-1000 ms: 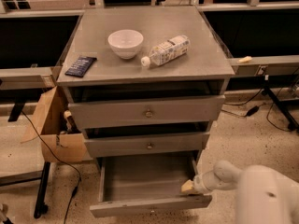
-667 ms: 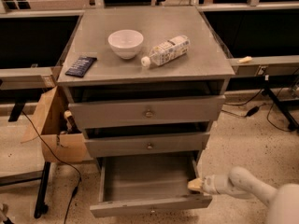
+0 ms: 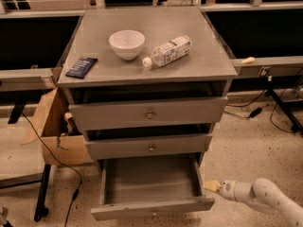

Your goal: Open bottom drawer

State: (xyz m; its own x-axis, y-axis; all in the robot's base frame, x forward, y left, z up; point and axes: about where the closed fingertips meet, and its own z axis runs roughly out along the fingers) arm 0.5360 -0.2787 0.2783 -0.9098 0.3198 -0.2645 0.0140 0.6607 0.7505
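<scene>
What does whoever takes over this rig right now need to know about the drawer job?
Gripper: low on the right, beside the right front corner of the bottom drawer; whether it touches the drawer side cannot be told.
Bottom drawer: pulled well out, plain grey interior showing.
Done: the opening looks finished.
Left: probably only backing the arm off to the right, clear of that corner.
Cabinet top: white bowl, lying bottle, dark packet, none involved.
</scene>
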